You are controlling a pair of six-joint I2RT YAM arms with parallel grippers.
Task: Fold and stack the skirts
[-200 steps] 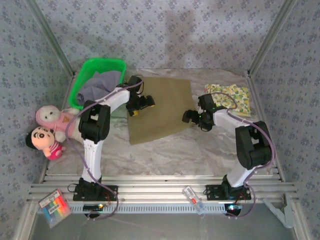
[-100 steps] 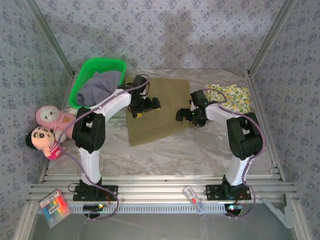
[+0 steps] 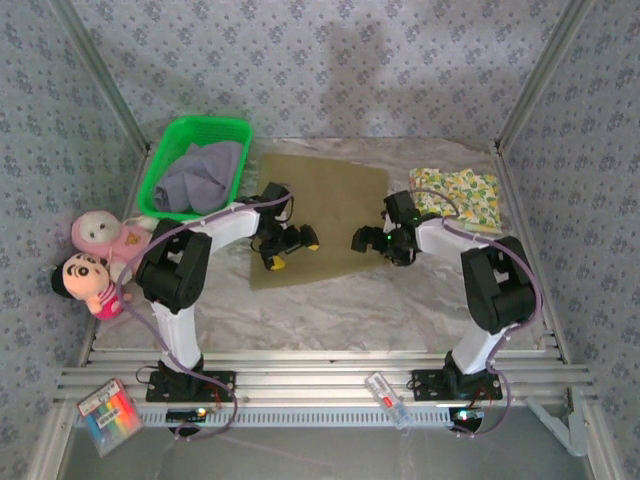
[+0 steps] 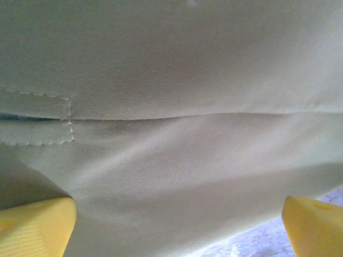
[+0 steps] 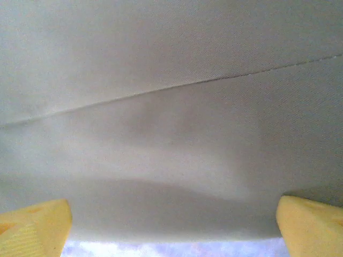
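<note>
Olive skirt: we are seeing the olive-khaki skirt [image 3: 325,195] lying spread flat mid-table [image 3: 400,300], between the basket and the floral skirt.
Left gripper: we are seeing the left gripper [image 3: 291,251] sitting low over the skirt's near-left part, jaws gaping as wide as they go and gripping nothing.
Left wrist view: we are seeing the left fingertips [image 4: 35,227] showing at the two lower corners, with olive cloth, a seam and some stitching running between them.
Right gripper: we are seeing the right gripper [image 3: 377,246] sitting at the skirt's near-right edge, jaws likewise spread wide and clamping nothing.
Right wrist view: we are seeing the right fingertips [image 5: 311,225] framing the cloth's edge, with patterned table showing just below it.
Floral skirt: we are seeing the yellow-green floral skirt [image 3: 460,195] lying folded at back right, beside the right arm.
Lavender skirt: we are seeing the lavender-grey skirt [image 3: 200,178] sitting bunched in the green basket [image 3: 200,122] at back left.
Dolls: we are seeing two plush dolls [image 3: 95,255] lying at the left edge, apart from the skirts.
</note>
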